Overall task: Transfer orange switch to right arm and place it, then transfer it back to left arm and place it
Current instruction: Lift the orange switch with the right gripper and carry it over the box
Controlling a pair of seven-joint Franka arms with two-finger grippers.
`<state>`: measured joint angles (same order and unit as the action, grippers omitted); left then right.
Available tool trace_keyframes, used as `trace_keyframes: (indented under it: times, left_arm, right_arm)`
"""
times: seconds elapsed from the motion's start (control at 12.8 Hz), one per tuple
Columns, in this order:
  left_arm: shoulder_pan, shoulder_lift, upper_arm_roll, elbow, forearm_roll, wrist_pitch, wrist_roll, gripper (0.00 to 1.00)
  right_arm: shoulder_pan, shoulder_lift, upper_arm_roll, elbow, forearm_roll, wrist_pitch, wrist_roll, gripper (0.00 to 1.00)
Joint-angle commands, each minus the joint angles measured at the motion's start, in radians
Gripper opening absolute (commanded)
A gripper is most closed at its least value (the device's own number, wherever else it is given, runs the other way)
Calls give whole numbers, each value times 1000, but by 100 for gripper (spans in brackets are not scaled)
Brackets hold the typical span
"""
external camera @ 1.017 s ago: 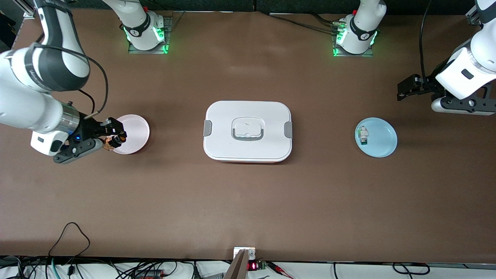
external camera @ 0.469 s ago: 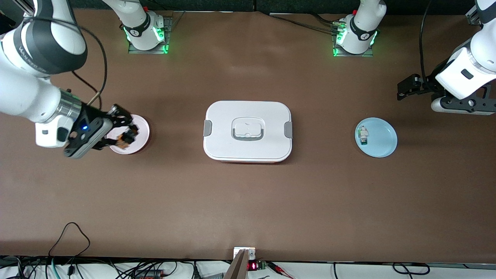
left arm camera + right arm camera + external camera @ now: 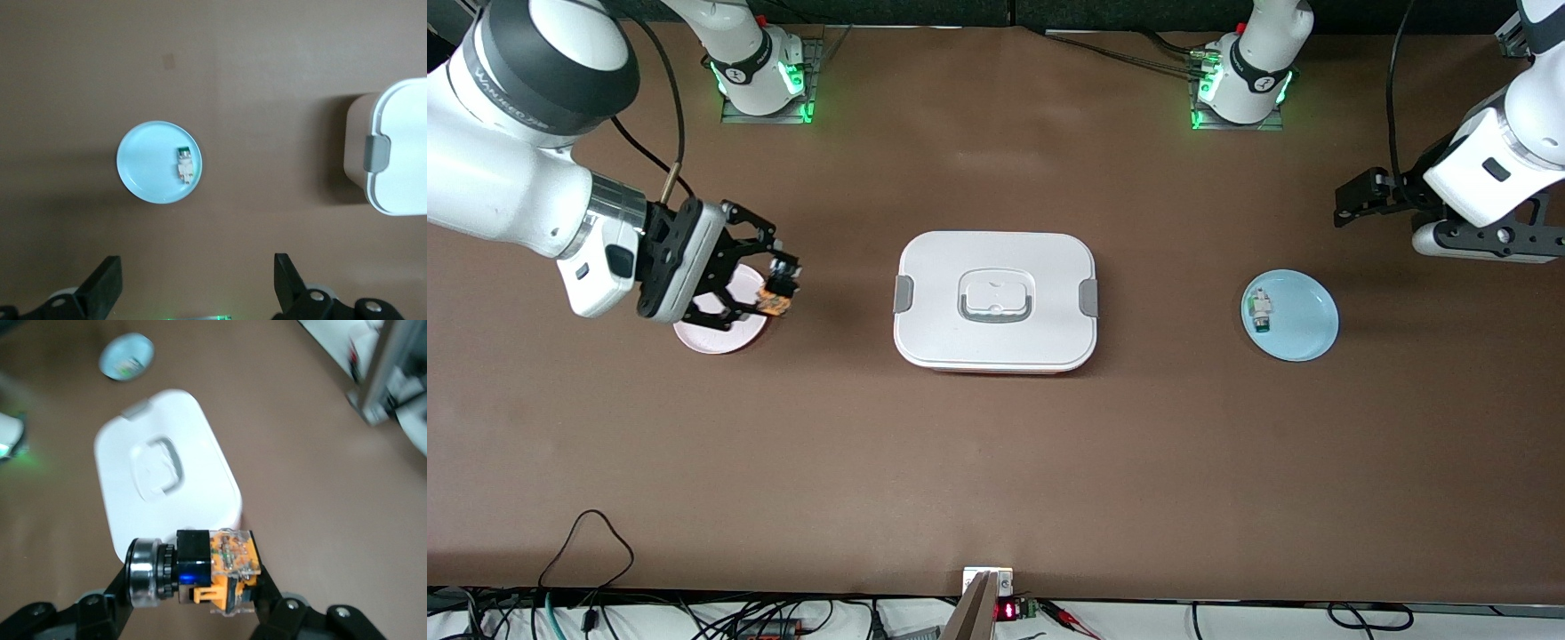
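My right gripper [image 3: 778, 286] is shut on the orange switch [image 3: 774, 305], a small black-and-orange part with a silver ring, held in the air over the table just past the rim of the pink plate [image 3: 720, 336]. In the right wrist view the switch [image 3: 213, 570] sits crosswise between the fingers, with the white box [image 3: 163, 473] ahead. The box [image 3: 996, 300] stands at the table's middle with grey latches and a lid handle. My left gripper [image 3: 1352, 203] is open and empty at the left arm's end of the table; its fingers [image 3: 100, 287] stand wide apart.
A light blue plate [image 3: 1291, 316] with a small white-and-green part [image 3: 1260, 311] lies between the box and the left arm's end; it also shows in the left wrist view [image 3: 159, 162]. Cables and electronics run along the table's front edge [image 3: 996, 596].
My right gripper has lifted the orange switch off the pink plate and moved toward the box, turning as it rose. The left arm has barely moved.
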<state>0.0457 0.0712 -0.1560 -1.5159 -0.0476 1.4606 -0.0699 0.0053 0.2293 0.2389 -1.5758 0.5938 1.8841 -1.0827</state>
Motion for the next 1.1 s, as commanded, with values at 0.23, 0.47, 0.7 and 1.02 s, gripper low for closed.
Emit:
trace_keyframes:
  times: [0.23,0.47,0.7,1.02]
  left_arm:
    - [-9,19,-3,19,-182,-115,7,100]
    - [6,91,-3,8,-441,-173,18,100]
    - [5,191,-2,2,-679,-129,22,100]
    - [-7,320,-2,3,-1029,-65,54,100]
  right_arm:
    - [7,18,10,7,302,-5,-311,20]
    - [34,50,10,7,455,-8,-420,20]
    - [94,99,8,4,636,4,-503,20]
    - [189,145,8,4,812,76,-507,20]
